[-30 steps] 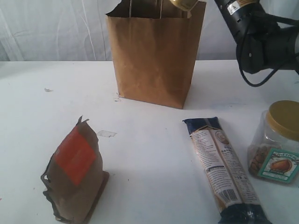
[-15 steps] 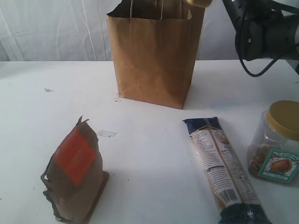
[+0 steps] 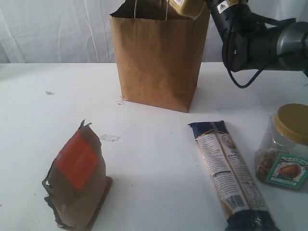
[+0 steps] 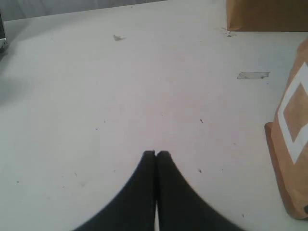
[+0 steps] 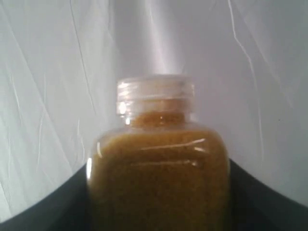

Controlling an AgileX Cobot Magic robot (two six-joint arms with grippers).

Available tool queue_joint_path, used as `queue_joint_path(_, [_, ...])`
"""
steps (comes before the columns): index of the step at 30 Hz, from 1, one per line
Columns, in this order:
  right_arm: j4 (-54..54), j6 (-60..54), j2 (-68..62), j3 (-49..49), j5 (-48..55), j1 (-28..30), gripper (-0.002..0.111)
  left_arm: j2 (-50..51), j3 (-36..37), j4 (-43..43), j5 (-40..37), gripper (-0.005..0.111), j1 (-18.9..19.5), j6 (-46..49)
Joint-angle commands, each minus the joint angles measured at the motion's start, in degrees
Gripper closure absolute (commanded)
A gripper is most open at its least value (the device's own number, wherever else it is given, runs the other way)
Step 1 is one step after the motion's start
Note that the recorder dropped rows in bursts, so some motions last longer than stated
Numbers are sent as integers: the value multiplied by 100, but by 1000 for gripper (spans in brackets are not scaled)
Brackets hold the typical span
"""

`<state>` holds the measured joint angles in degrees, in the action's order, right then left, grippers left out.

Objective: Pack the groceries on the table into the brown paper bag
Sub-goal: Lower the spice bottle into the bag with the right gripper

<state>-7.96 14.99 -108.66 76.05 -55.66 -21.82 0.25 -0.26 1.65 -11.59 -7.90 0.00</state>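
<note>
While the right claw (image 5: 156, 207) gripped a clear bottle of yellow grain with a white cap (image 5: 156, 159) just above the mouth of the tall brown paper bag (image 3: 159, 57), the left claw (image 4: 155, 155) hung shut and empty over the white bench (image 3: 144, 120). Packing looked partly done: the bottle was not yet inside. Three groceries waited on the bench: one orange-labelled brown pouch (image 3: 79, 178), one long pasta packet (image 3: 231, 178), one gold-lidded clear jar (image 3: 285, 147). The bag's contents, if any, were hidden.
</note>
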Motion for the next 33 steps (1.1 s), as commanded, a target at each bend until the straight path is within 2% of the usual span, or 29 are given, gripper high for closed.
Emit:
queue_joint_path(1, [-587, 53, 21, 122, -792, -55, 108, -25, 26, 1, 6, 107, -34, 0])
queue_joint_path(5, [-1565, 42, -36, 122, -955, -108, 108, -25, 26, 1, 6, 107, -34, 0])
queue_joint_path(8, [-1830, 355, -153, 122, -1239, -108, 108, -25, 26, 1, 6, 107, -34, 0])
queue_joint_path(18, [-1362, 2389, -700, 558, -1301, -97, 108, -25, 26, 1, 6, 107, -34, 0])
queue_joint_path(24, [-929, 2835, -797, 676, -1431, -107, 108, -25, 26, 1, 6, 107, -34, 0])
queue_joint_path(26, [-796, 2694, -797, 676, -1431, -107, 108, -25, 26, 1, 6, 107, -34, 0])
queue_joint_path(29, [-809, 1670, -797, 679, -737, -107, 108, -25, 26, 1, 6, 107, -34, 0])
queue_joint_path(33, [-222, 1142, -797, 874, -792, -107, 108, -25, 26, 1, 6, 107, -34, 0])
